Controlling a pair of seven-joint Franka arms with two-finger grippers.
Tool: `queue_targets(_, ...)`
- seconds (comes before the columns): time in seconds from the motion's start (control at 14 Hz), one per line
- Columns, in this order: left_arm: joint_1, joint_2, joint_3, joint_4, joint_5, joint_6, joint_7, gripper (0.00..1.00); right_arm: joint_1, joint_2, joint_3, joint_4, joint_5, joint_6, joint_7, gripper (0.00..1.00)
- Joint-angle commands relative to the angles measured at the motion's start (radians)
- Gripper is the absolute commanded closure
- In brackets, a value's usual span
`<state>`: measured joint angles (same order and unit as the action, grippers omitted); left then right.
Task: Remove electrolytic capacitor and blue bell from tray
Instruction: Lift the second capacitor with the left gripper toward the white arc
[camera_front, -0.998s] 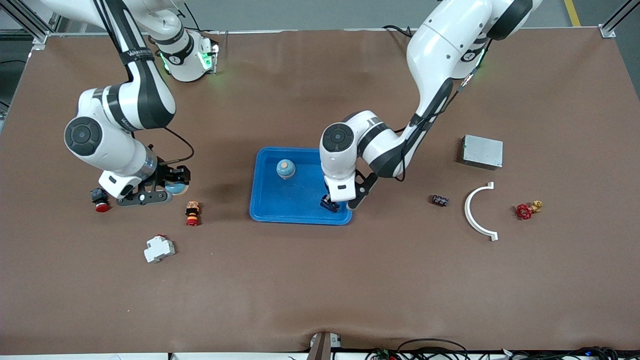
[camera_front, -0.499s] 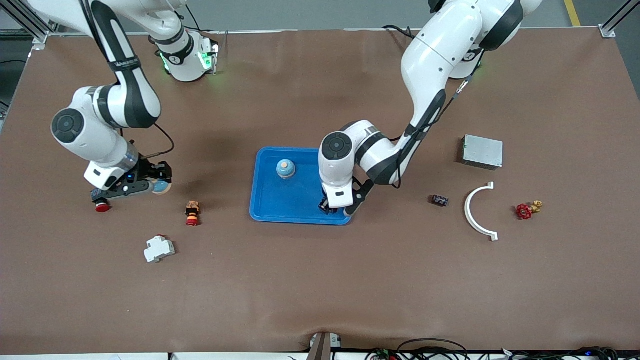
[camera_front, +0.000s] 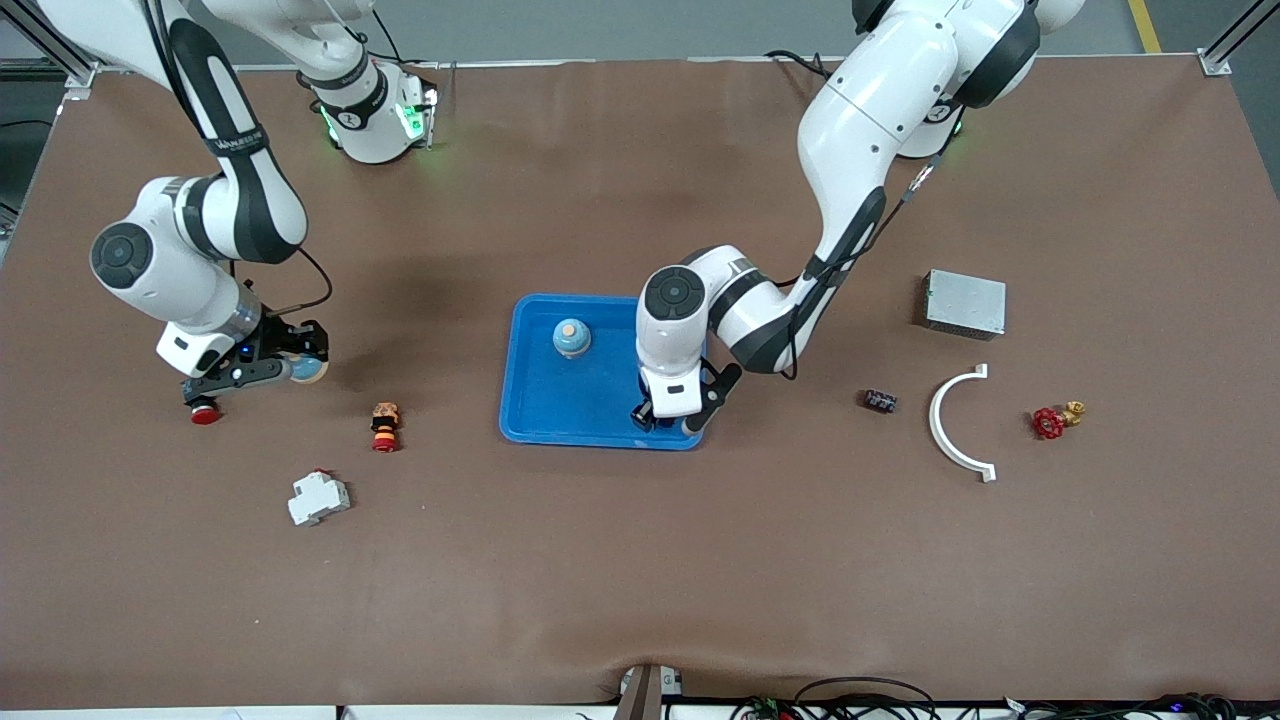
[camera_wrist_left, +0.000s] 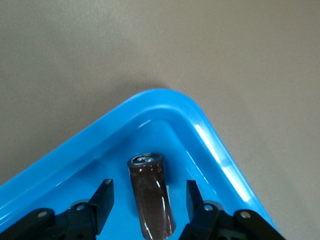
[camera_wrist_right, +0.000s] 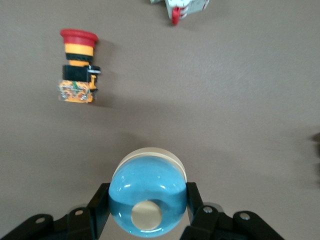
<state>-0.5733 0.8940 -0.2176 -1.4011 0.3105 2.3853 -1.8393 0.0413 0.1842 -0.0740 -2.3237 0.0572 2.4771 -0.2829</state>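
Left pincer: the left pincer (camera_wrist_left: 148, 200) is down in the blue tray (camera_front: 540, 405), at the tray corner nearest the front camera on the left arm's end; its fingers (camera_wrist_left: 104, 201) stand apart on either side of the dark capacitor (camera_wrist_left: 151, 196), not yet touching it.
Capacitor: lying flat on the tray floor, just inside the curved rim.
Grip advice: judged from the wrist view, close squarely across the can's middle so it cannot roll or slip out endwise, then lift clear of the rim before moving sideways.
Risk: the rim sits close, so a finger could catch it.
Bell in tray: a blue bell (camera_front: 571, 338) stands farther from the front camera, well apart from the capacitor.
Right pincer: the right pincer (camera_wrist_right: 148, 200) is clamped on another blue bell (camera_wrist_right: 148, 200), low over the brown desk (camera_front: 640, 560) above a red push-button (camera_front: 203, 412), with an orange-and-red button (camera_wrist_right: 78, 65) near.
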Motion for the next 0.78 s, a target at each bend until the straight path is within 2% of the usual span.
queue_targets(0.0,-0.031,0.017,0.020,0.016,0.021,0.008,-0.038,0.51,-0.024,0.055,0.019,-0.002,-0.004,0.054,-0.007,1.00)
queue_targets(0.14,-0.036,0.019,0.023,0.013,0.022,-0.003,-0.067,0.63,-0.024,0.081,0.019,0.003,-0.003,0.069,0.001,1.00)
queue_targets(0.21,-0.039,0.017,0.024,0.010,0.025,-0.008,-0.084,0.75,-0.024,0.090,0.019,0.006,-0.002,0.071,0.005,1.00)
queue_targets(0.29,-0.042,0.014,0.029,0.010,0.033,-0.029,-0.087,0.93,-0.024,0.099,0.019,0.010,0.001,0.069,0.005,1.00)
queue_targets(0.36,-0.048,0.008,0.030,0.010,0.047,-0.063,-0.087,1.00,-0.026,0.109,0.019,0.015,0.007,0.069,0.005,1.00)
queue_targets(0.71,-0.068,-0.058,0.040,0.017,0.062,-0.236,-0.103,1.00,-0.028,0.135,0.019,0.029,0.009,0.080,0.007,1.00)
